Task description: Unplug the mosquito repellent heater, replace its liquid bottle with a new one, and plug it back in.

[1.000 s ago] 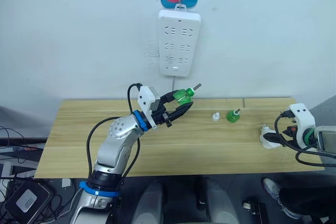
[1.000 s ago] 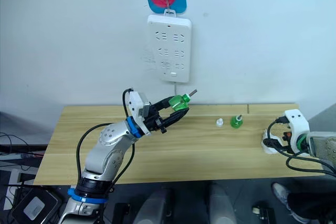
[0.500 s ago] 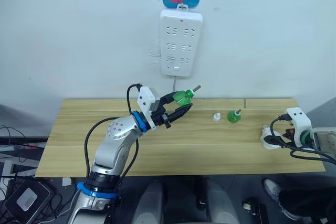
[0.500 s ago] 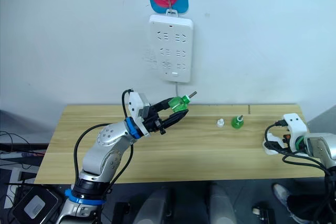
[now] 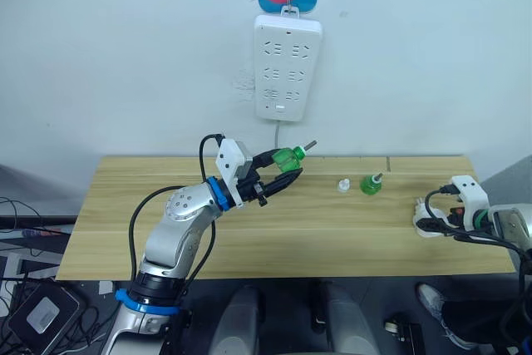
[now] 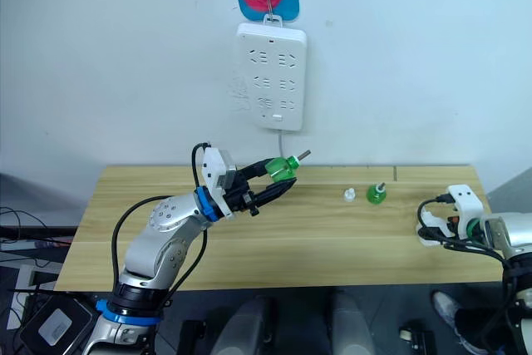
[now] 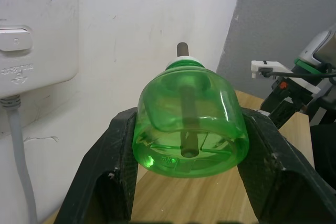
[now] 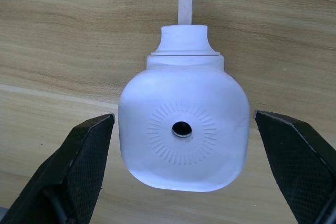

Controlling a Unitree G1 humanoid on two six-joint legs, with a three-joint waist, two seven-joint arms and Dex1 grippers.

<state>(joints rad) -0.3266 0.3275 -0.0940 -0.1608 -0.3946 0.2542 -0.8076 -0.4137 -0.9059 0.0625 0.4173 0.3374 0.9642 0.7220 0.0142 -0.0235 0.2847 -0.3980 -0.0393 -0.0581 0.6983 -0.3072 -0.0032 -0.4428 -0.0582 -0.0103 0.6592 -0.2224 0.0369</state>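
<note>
From the head views, the mosquito repellent heater [image 5: 426, 224] lies on the table [image 5: 125, 222] at its right end, well right of the wall power strip [image 5: 287, 66], while the left gripper [image 5: 288, 170] holds a green bottle [image 5: 290, 155] aloft. In the left wrist view that bottle is clamped between both black fingers [image 7: 110, 166]. In the right wrist view the right gripper [image 8: 181, 182] stands spread wide around the heater, touching nothing (a light, smooth, rigid shell, likely slippery, best pinched across its flat sides).

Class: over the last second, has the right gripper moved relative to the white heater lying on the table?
Yes. The right gripper has come down, open, over the mosquito repellent heater, which stays put.
</note>
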